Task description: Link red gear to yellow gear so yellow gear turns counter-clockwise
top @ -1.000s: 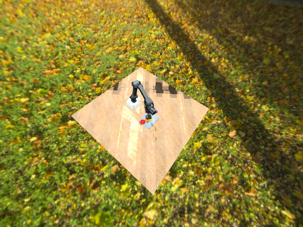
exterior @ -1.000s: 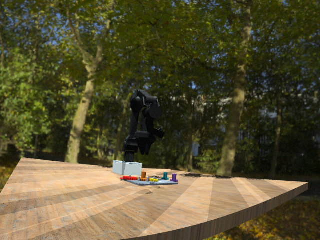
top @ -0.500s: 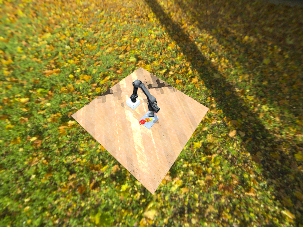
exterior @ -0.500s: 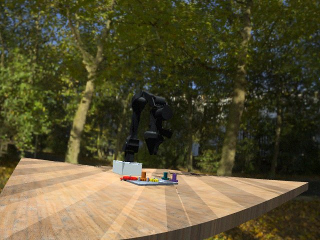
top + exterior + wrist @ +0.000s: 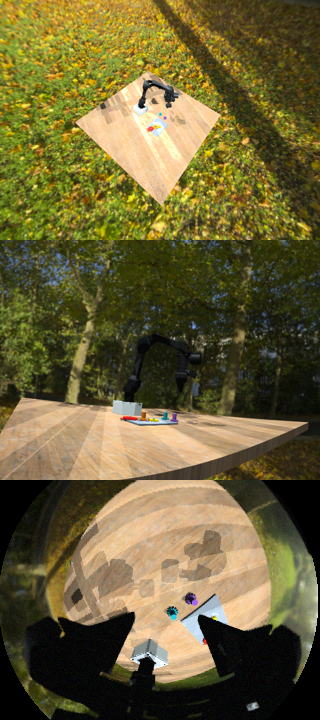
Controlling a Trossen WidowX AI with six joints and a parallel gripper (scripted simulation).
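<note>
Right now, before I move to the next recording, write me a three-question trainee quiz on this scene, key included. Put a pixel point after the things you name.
1. Which gear sits between the red gear (image 5: 149, 128) (image 5: 130, 418) and the yellow gear (image 5: 159, 126) (image 5: 154, 420)?
2. True or false: the tool (image 5: 180, 391) (image 5: 167, 616) is holding the purple gear (image 5: 164, 117) (image 5: 174, 418) (image 5: 191, 599).
3. Fill in: besides the purple gear, the ____ gear stands on the table, off the grey board (image 5: 157, 133) (image 5: 165, 423) (image 5: 192, 625).

Key: 1. the orange gear (image 5: 155, 126) (image 5: 143, 416); 2. false; 3. teal.
</note>
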